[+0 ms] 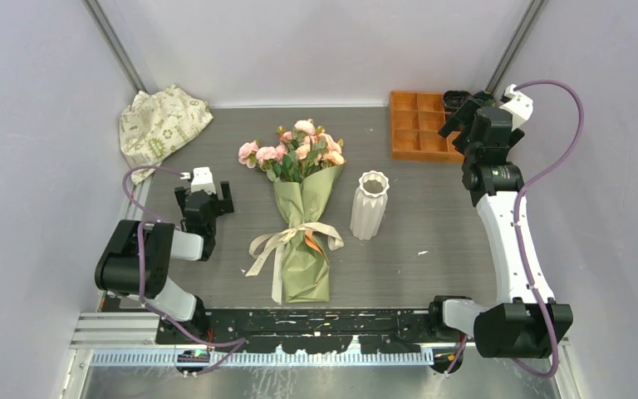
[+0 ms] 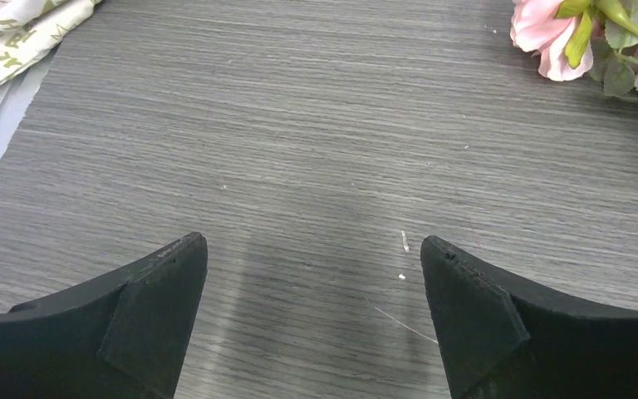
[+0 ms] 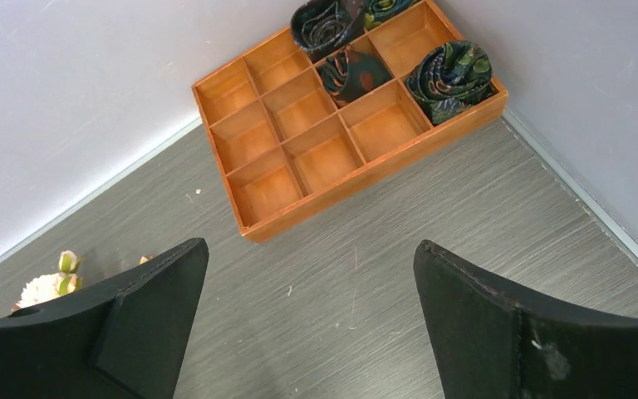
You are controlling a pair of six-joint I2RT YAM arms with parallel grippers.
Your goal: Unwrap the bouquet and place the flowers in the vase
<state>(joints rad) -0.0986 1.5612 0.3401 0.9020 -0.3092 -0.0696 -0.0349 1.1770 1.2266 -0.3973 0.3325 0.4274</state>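
I see the bouquet (image 1: 303,241) lying wrapped and tied on the table (image 1: 432,274).
The tray (image 1: 415,155) sits back-right of the bouquet; the vase (image 1: 370,205) stands upright just right of it; my left gripper (image 2: 311,249) gapes empty to its left, my right gripper (image 3: 309,249), equally wide, far back-right.

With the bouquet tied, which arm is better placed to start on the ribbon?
Left, probably. The open left gripper sits beside the bouquet, near the ribbon; the right gripper is off by the orange tray, beyond the vase.
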